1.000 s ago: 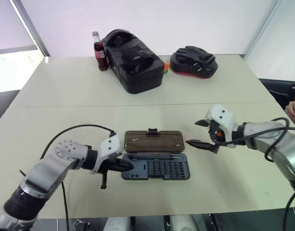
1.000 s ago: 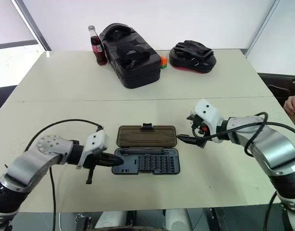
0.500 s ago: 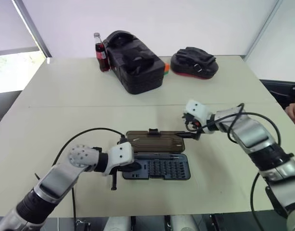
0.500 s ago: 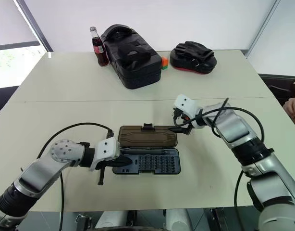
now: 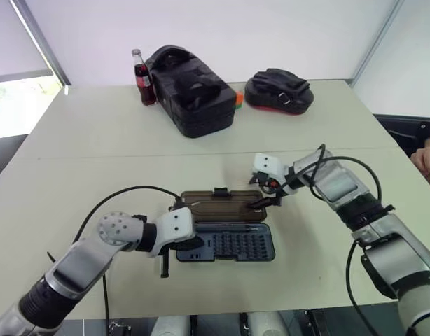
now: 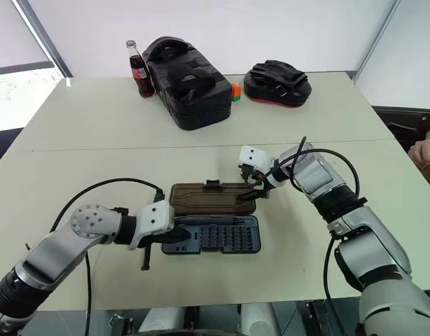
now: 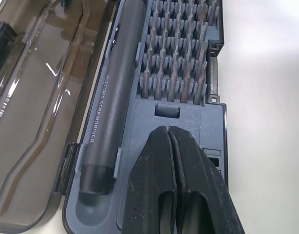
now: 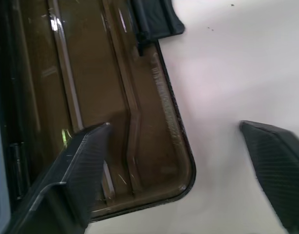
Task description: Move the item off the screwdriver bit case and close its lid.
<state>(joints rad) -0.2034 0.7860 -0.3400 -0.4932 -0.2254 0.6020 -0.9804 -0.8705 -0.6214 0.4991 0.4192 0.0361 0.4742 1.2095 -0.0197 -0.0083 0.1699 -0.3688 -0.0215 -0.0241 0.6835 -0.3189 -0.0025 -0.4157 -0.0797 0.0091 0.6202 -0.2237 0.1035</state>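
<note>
The screwdriver bit case lies open on the table. Its grey base (image 5: pixel 225 243) holds rows of bits (image 7: pixel 181 48) and an electric screwdriver (image 7: pixel 110 112). Its brown see-through lid (image 5: pixel 218 208) lies flat behind the base. My left gripper (image 5: pixel 194 243) is shut, with its fingertips (image 7: pixel 170 141) resting on the left end of the base beside the screwdriver. My right gripper (image 5: pixel 265 194) is open at the lid's far right corner. In the right wrist view one finger (image 8: pixel 86 161) is over the lid (image 8: pixel 91 87), and the other (image 8: pixel 276 151) is over bare table.
At the back of the table stand a large black tool case (image 5: pixel 194 87), a cola bottle (image 5: pixel 140 68) and a black and red padded item (image 5: pixel 278 89). A person's hand (image 5: pixel 426 152) shows at the right edge. A black cable loops by my left arm.
My right gripper has moved left from the open table to the lid's right corner. My left gripper stays shut on the base's left end.
</note>
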